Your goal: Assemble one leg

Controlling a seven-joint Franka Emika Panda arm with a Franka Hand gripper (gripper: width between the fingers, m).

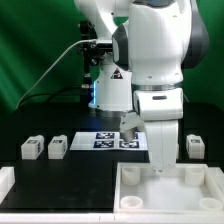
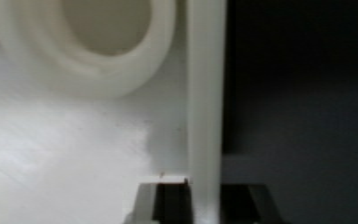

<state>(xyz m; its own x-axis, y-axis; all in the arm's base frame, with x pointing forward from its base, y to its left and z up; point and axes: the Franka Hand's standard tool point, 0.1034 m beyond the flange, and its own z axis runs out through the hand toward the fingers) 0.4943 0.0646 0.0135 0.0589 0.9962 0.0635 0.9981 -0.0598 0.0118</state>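
The leg [image 1: 57,148] that lies closest to the marker board [image 1: 108,141] stands on the black table [image 1: 70,185], on the exterior view's left, and its face turned to the camera is plain white. A second leg [image 1: 30,148] stands just beside it, further to the exterior view's left, with a small gap between the two. A third leg [image 1: 195,146] stands alone on the exterior view's right, well apart from the other two, behind the far rim of the white square part [image 1: 170,205]. None of these three legs is touched by the robot.

The arm [image 1: 155,60] reaches down in the middle of the scene, and its lower end comes to the far rim of the white square part, which lies at the near edge of the table on the exterior view's right.

In the wrist view the gripper [image 2: 204,203] is narrow. Its two dark fingers [image 2: 162,203] stand one on each side of the thin raised wall [image 2: 204,100] of this part. No gap shows between fingers and wall, so the claw seems to be pinching the wall, although this view is blurred. On one side of the wall is the pale inner floor of the part, with a round hole [image 2: 96,30] that has a raised ring around it; on the other side only the dark table shows.
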